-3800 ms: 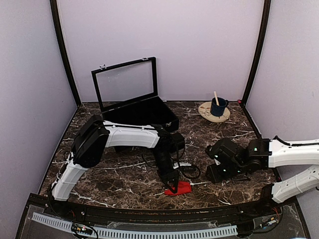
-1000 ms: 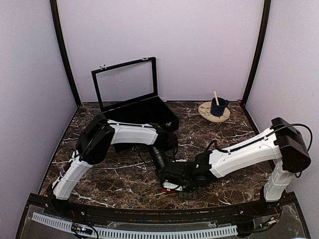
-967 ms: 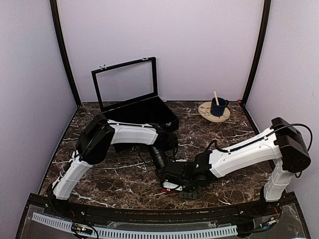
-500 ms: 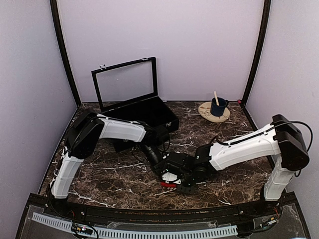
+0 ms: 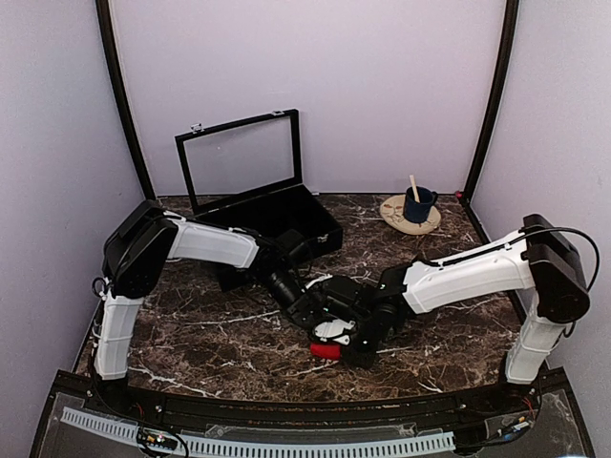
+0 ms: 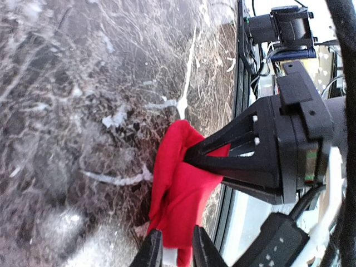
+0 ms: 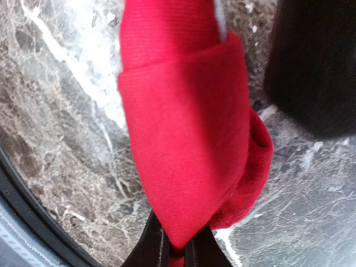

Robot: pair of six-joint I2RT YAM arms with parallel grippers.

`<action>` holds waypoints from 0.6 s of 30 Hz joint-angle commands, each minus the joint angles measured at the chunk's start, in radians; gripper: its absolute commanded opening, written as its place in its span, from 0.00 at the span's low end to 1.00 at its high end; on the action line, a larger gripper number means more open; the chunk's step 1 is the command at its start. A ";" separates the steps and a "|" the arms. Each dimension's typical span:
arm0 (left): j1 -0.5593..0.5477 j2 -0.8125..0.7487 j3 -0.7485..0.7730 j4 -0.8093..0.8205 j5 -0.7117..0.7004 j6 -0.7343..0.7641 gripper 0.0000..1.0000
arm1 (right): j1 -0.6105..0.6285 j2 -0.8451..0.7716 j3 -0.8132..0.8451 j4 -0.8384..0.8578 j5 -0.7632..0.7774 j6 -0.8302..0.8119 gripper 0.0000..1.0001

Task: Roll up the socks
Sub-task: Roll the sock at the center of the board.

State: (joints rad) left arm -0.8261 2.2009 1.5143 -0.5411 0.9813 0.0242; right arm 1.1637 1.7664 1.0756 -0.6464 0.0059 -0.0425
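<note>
Only the right gripper (image 7: 173, 246) clamps the small soft red fabric socks (image 6: 179, 186); pulling could undo the fold or tug fabric free.

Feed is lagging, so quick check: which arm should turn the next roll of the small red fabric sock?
Probably the right. The right gripper is shut on the folded-over end of the small red fabric sock, while the left gripper is partly open and not holding it.
</note>
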 commanded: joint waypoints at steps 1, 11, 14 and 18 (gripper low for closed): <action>0.016 -0.094 -0.070 0.094 -0.010 -0.058 0.21 | -0.028 -0.001 0.012 -0.035 -0.095 0.022 0.00; 0.047 -0.243 -0.257 0.307 -0.220 -0.163 0.22 | -0.094 0.009 0.020 -0.039 -0.214 0.039 0.00; 0.046 -0.300 -0.336 0.385 -0.307 -0.185 0.22 | -0.111 0.015 0.025 -0.041 -0.250 0.043 0.00; 0.045 -0.393 -0.464 0.515 -0.420 -0.215 0.22 | -0.134 0.029 0.032 -0.045 -0.308 0.047 0.00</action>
State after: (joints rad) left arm -0.7834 1.9160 1.1511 -0.1741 0.7025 -0.1478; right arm 1.0508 1.7714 1.0828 -0.6693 -0.2188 -0.0124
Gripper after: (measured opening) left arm 0.224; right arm 0.048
